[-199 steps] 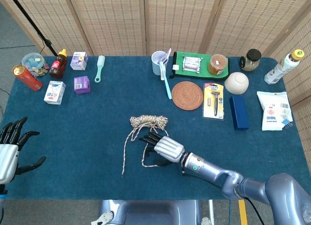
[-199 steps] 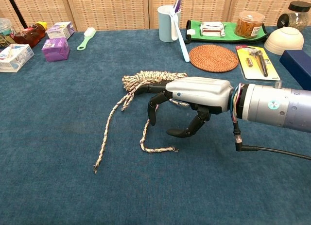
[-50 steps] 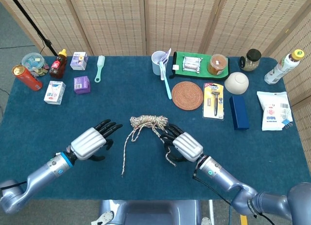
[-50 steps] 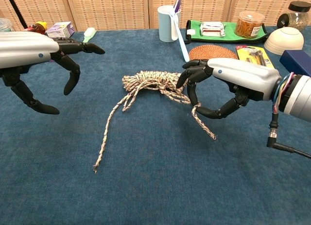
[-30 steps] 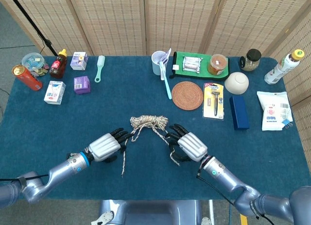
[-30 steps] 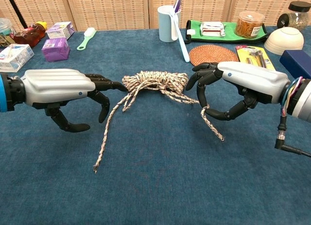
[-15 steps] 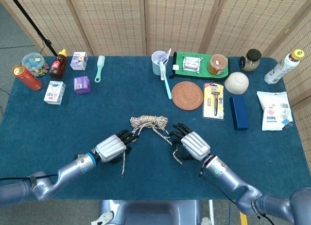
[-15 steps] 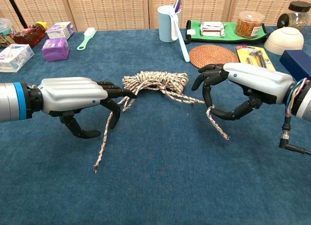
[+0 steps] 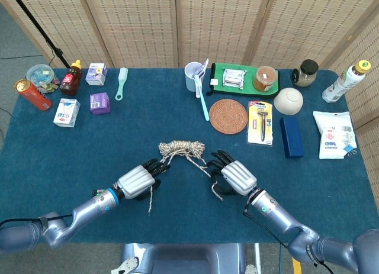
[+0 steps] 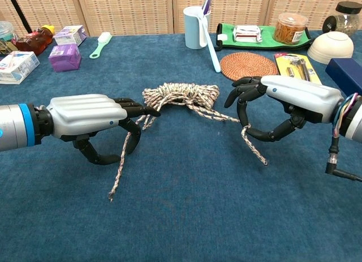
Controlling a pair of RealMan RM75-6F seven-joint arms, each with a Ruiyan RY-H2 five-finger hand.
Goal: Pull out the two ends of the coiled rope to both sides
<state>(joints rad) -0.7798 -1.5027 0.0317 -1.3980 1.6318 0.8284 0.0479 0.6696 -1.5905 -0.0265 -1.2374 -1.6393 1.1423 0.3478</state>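
The coiled rope (image 9: 181, 147) (image 10: 181, 95) lies mid-table, a loose end trailing to each side. My right hand (image 9: 234, 176) (image 10: 285, 101) pinches the right rope end (image 10: 249, 138) between thumb and a finger, and that strand runs taut-ish from the coil with a short tail hanging below. My left hand (image 9: 138, 180) (image 10: 85, 117) reaches to the coil's left edge. Its fingers curve over the left rope end (image 9: 151, 197) (image 10: 120, 168), which lies flat on the cloth. Its thumb tip reaches that strand.
Behind the coil stand a white cup (image 9: 193, 76) with a toothbrush (image 9: 202, 102), a woven coaster (image 9: 228, 115) and a razor pack (image 9: 260, 122). A blue box (image 9: 291, 136) lies to the right. Small boxes and bottles (image 9: 71, 111) sit far left.
My left hand came in from the left and lowered its fingers over the left strand. My right hand drew the right end a little further right; the coil stayed put.
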